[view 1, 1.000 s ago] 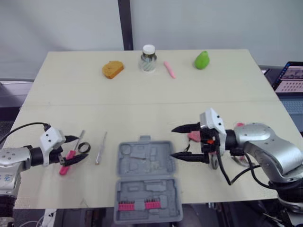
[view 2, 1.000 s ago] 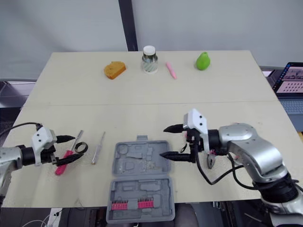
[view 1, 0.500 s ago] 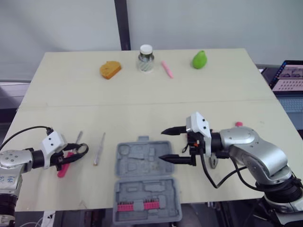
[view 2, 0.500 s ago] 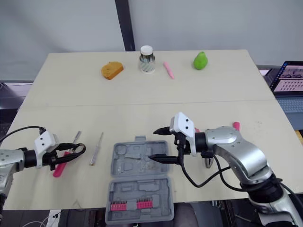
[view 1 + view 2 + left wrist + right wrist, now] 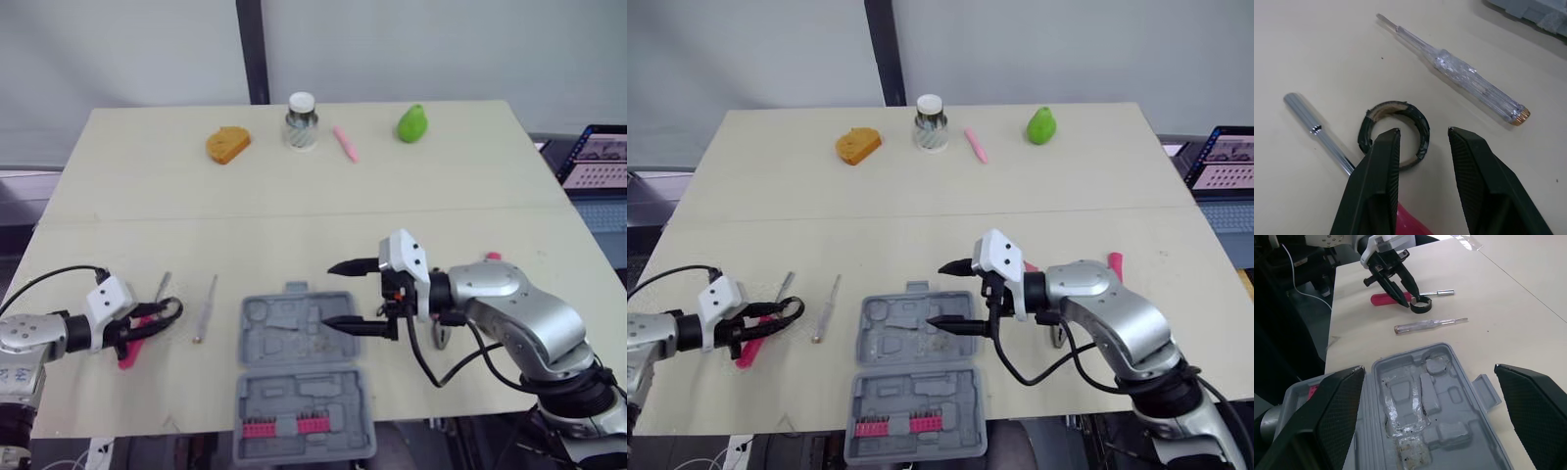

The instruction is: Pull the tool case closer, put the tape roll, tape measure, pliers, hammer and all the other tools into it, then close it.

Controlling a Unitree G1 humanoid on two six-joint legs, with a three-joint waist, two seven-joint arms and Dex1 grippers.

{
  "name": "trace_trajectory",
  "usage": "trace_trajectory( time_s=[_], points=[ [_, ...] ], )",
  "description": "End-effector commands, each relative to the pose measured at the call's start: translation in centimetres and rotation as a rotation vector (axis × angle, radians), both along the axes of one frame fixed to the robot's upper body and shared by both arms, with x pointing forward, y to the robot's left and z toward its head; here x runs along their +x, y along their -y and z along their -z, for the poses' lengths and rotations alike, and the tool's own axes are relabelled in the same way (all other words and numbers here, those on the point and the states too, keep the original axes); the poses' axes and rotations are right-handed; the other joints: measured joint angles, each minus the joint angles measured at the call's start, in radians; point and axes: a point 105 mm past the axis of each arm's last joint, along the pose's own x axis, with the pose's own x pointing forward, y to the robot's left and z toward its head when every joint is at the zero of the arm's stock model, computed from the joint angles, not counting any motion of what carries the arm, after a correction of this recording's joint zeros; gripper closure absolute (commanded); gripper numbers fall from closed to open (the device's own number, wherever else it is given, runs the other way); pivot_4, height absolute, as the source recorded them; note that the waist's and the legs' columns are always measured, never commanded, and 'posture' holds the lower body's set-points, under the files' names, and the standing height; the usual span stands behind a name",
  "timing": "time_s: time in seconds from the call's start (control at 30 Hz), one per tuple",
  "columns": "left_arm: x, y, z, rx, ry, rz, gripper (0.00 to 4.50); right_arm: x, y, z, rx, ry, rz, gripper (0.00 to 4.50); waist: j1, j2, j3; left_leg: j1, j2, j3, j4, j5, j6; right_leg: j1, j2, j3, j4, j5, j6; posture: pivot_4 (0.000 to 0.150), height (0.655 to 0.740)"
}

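No legible text or labels.

- The right gripper (image 5: 328, 294) has slid toward the robot's left. Its wide-apart fingers now reach over the tool case (image 5: 284, 333), not beside it.
- The left gripper (image 5: 1422, 134) sits lower now, its fingers closer together, just by the tape roll (image 5: 1418, 122).

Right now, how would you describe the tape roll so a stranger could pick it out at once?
On the table, start at the open grey case near the front edge and go left past the clear screwdriver. The tape roll lies by the shaft of the pink screwdriver: the only ring there, black, among long thin tools.
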Motion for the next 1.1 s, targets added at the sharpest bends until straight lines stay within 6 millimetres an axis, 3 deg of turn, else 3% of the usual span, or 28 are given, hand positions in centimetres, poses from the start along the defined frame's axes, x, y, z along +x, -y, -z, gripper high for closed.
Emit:
trace_trajectory(
  time_s=[0.03, 1.1],
  points=[
    [-0.1, 0.4, -0.5, 0.021, 0.007, 0.038, 2.81, -0.4, -0.4, -0.2, 0.013, 0.023, -0.023, 0.0, 0.0, 0.0, 0.0, 0.0, 0.0, 0.0, 0.0, 0.0, 0.0, 0.0, 0.0, 0.0, 0.0, 0.0, 0.0, 0.15, 0.74],
    [0.7, 0.1, 0.5, 0.039, 0.002, 0.013, 2.81, -1.0, -0.4, 0.2, 0.02, 0.021, -0.028, 0.0, 0.0, 0.0, 0.0, 0.0, 0.0, 0.0, 0.0, 0.0, 0.0, 0.0, 0.0, 0.0, 0.0, 0.0, 0.0, 0.15, 0.74]
  ],
)
